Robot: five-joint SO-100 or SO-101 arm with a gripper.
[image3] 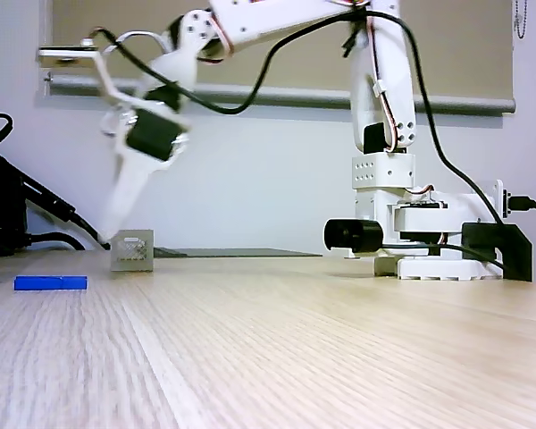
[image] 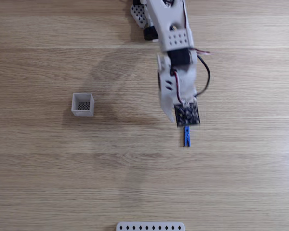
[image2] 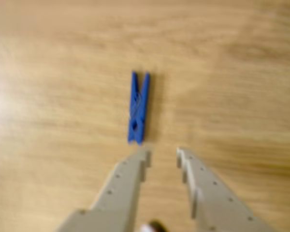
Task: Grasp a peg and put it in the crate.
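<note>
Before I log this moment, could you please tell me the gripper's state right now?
Gripper: open and empty; the peg lies on the table just beyond its fingertips, untouched.

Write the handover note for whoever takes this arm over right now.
Gripper: open, empty, above the table, tips just short of the peg's near end in the wrist view.
Peg: lying flat on the wooden table, untouched, roughly in line with the gripper's left finger rather than the gap.
Crate: upright and empty, well to the left of the peg in the top-down fixed view.
Done: approach only.
Left: centre over the peg, descend, grasp, carry to the crate, release.
</note>
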